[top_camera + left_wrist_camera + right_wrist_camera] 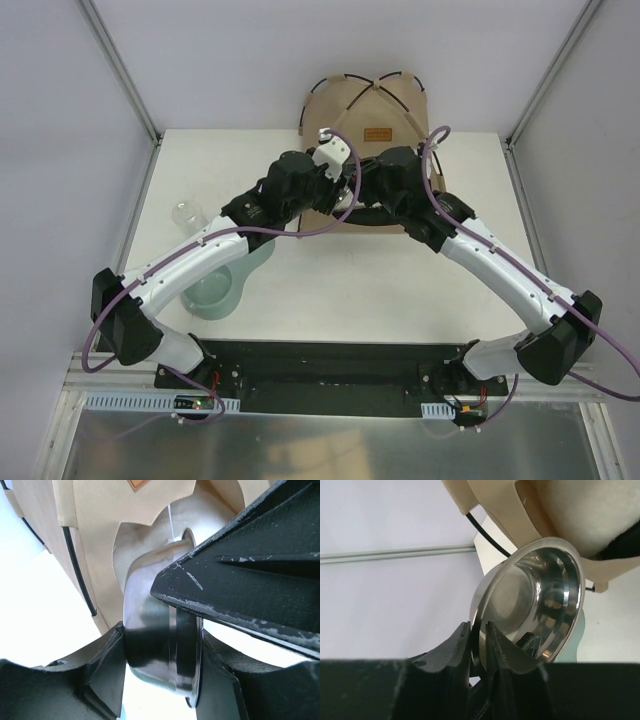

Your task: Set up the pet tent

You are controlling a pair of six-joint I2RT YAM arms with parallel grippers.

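The tan pet tent (370,105) stands at the table's far edge, with thin black poles over its top and a brown label patch (376,134). Both grippers meet just in front of it. My left gripper (335,188) grips a steel bowl (150,630), one finger on its base and one at its rim. My right gripper (362,190) pinches the rim of the same bowl (530,600). The bowl is held on edge above the table. The tent fabric shows in both wrist views (495,500). The white ball is hidden.
A clear glass jar (187,213) stands at the left of the table. A pale green dish (215,290) lies under the left arm. A white fluffy cushion (585,515) sits inside the tent. White walls enclose the table.
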